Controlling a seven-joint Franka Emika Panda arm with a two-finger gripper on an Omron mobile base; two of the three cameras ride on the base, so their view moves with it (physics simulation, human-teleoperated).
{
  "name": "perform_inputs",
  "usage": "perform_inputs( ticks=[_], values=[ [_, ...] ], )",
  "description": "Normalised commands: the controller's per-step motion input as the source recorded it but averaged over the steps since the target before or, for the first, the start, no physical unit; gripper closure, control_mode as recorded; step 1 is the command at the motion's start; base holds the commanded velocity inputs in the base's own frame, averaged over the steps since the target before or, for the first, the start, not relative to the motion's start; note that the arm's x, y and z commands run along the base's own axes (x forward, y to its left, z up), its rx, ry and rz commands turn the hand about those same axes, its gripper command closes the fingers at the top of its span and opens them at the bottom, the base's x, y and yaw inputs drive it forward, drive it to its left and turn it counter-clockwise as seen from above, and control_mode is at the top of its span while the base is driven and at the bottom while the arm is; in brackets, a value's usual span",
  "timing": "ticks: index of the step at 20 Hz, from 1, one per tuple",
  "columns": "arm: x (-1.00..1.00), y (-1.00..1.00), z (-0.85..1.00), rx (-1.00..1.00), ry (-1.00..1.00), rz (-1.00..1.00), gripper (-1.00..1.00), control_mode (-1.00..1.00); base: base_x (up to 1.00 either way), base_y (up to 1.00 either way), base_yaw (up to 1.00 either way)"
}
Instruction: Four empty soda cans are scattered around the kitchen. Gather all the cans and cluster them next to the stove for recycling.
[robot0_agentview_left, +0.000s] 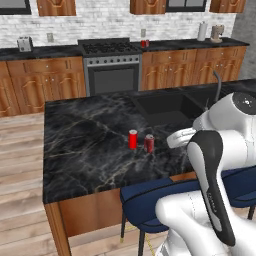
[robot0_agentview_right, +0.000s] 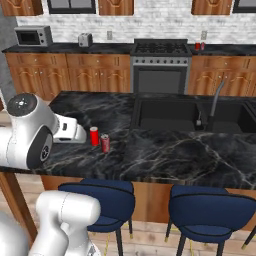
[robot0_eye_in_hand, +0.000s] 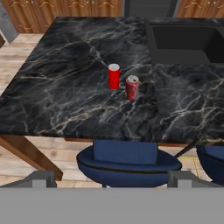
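Gripper spread wide, holding nothing, poised short of the island counter. Risk on approach: two soda cans, bright red can and darker can, standing just beside each other left of the island sink; could knock one while grasping the other. Further cans by the stove: red shapes, count unclear.
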Motion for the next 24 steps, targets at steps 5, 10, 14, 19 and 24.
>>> perform_inputs(
  ticks=[5, 10, 14, 19, 24],
  values=[
    [0.33, -0.12, -0.04, 0.0, 0.0, 0.0, -1.0, -1.0, 0.0, 0.0, 0.0],
    [0.14, 0.0, -0.12, 0.0, 0.01, 0.0, -1.0, -1.0, 0.0, 0.0, 0.0],
    [0.03, 0.0, -0.02, 0.0, 0.02, -0.01, -1.0, -1.0, 0.0, 0.0, 0.0],
    [0.03, 0.0, -0.04, 0.0, 0.04, 0.0, -1.0, -1.0, 0.0, 0.0, 0.0],
    [0.18, 0.0, -0.05, 0.0, 0.03, -0.02, -1.0, -1.0, 0.0, 0.0, 0.0]
  ],
)
